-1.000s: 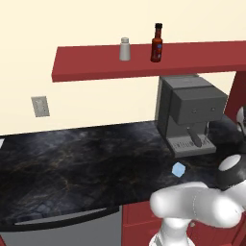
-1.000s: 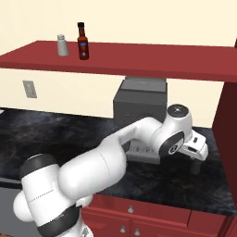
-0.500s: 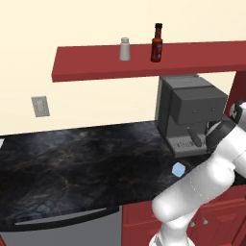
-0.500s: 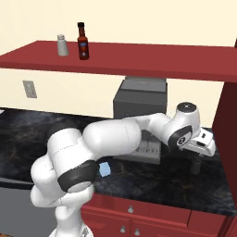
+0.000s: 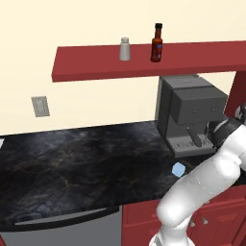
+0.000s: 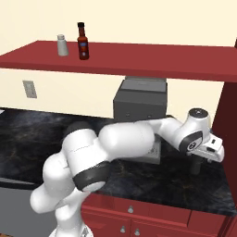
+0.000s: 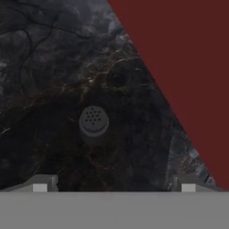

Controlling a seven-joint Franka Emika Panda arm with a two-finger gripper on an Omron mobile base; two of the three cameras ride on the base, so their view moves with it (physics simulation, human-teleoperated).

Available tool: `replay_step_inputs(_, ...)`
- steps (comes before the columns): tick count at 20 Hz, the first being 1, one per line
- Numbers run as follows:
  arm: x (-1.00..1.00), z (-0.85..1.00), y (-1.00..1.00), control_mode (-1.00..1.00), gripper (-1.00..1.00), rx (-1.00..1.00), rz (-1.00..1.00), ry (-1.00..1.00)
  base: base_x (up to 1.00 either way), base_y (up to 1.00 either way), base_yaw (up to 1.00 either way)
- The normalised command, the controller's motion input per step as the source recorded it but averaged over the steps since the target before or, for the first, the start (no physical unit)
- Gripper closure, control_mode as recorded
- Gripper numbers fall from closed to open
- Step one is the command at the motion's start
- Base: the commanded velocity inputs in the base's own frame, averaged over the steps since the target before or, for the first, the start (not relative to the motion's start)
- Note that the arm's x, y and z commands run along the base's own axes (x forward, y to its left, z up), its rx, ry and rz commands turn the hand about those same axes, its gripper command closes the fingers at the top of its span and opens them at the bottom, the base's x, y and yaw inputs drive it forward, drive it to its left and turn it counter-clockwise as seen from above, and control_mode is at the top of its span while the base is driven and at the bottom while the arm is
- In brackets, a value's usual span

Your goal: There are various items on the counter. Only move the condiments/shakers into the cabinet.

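Black shaker: upright on the counter, seen from above, perforated top showing, near the counter's right end beside a dark red wall panel.
Gripper: above the black shaker, not touching, jaws spread wide, nothing held; in the right base view it hangs low over the counter's right end.
Grey shaker and red bottle: upright on the cabinet top, near each other, toward its left half.
Blue block: on the counter near its front edge, before the coffee machine.
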Motion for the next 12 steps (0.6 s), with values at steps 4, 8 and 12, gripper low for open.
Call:
replay_step_inputs(4, 0.00, -0.06, 0.00, -1.00, -1.00, 0.03, 0.00, 0.00, 0.00, 0.00, 0.00)
replay_step_inputs(8, 0.00, -0.12, 0.02, -1.00, -1.00, 0.02, 0.00, 0.00, 0.00, 0.00, 0.00)
replay_step_inputs(12, 0.00, -0.24, 0.09, -1.00, -1.00, 0.00, 0.00, 0.00, 0.00, 0.00, 0.00)
